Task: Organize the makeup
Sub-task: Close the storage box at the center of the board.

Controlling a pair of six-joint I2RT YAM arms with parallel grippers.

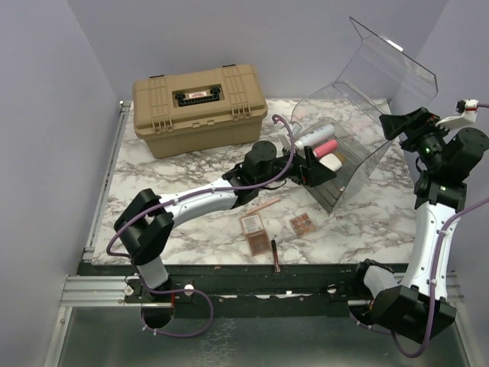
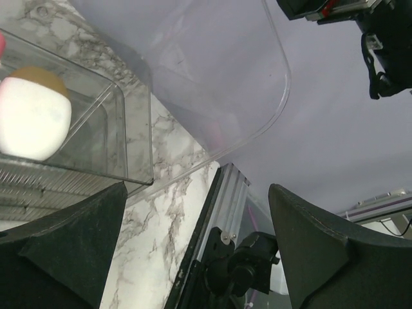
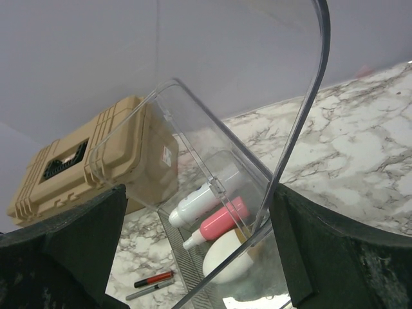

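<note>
While three pieces already lie in the clear bin (image 1: 359,164), palettes and a pencil wait on the bench (image 1: 153,183).
From the left: the tan case (image 1: 200,107) stands at the back. The small square palettes (image 1: 252,224) and a thin pencil (image 1: 275,258) lie flat near the front edge; they look light, stiff and slippery, best pinched across their narrow sides. The left hand (image 1: 319,164) is at the bin's front, fingers spread wide and holding nothing. Inside lie the white tube (image 1: 309,139), pink tube (image 1: 327,145) and white oval piece (image 1: 332,162). The right hand (image 1: 397,124) hovers by the lid, wide open and empty.
</note>
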